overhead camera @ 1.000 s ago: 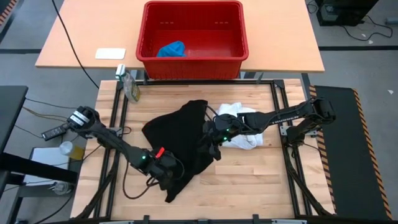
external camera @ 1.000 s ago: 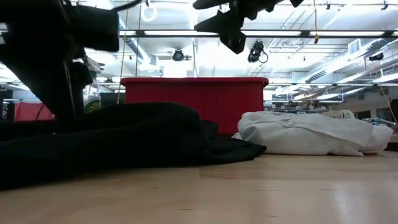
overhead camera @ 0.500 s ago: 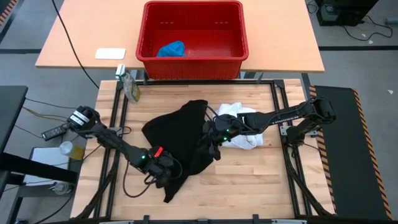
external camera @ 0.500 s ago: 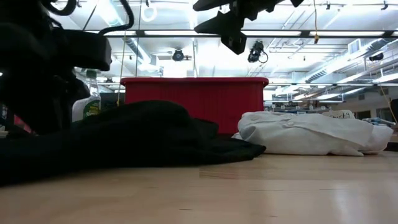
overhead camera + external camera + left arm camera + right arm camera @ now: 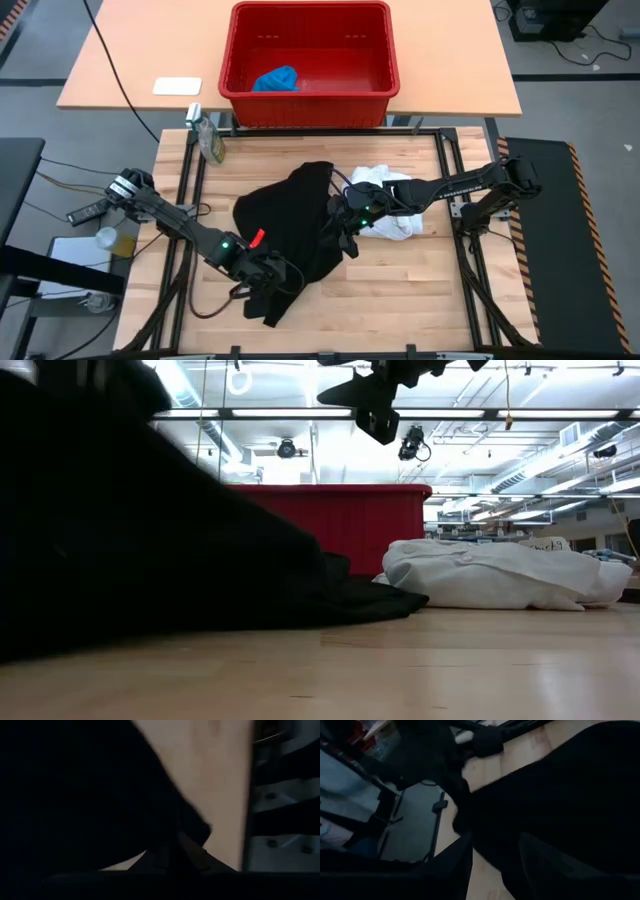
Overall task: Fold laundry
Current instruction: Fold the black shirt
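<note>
Left end effector point(image 5: 268, 283), lower left of frame, clamped shut on black garment point(image 5: 290, 215) hem w/ right end effector point(image 5: 343, 222) part open and empty above it near center, prob to spread it flat.

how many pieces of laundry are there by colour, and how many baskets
black garment: 1
white garment: 1
blue garment, in the basket: 1
red basket: 1
total: 4 things, 3 of them laundry
</note>
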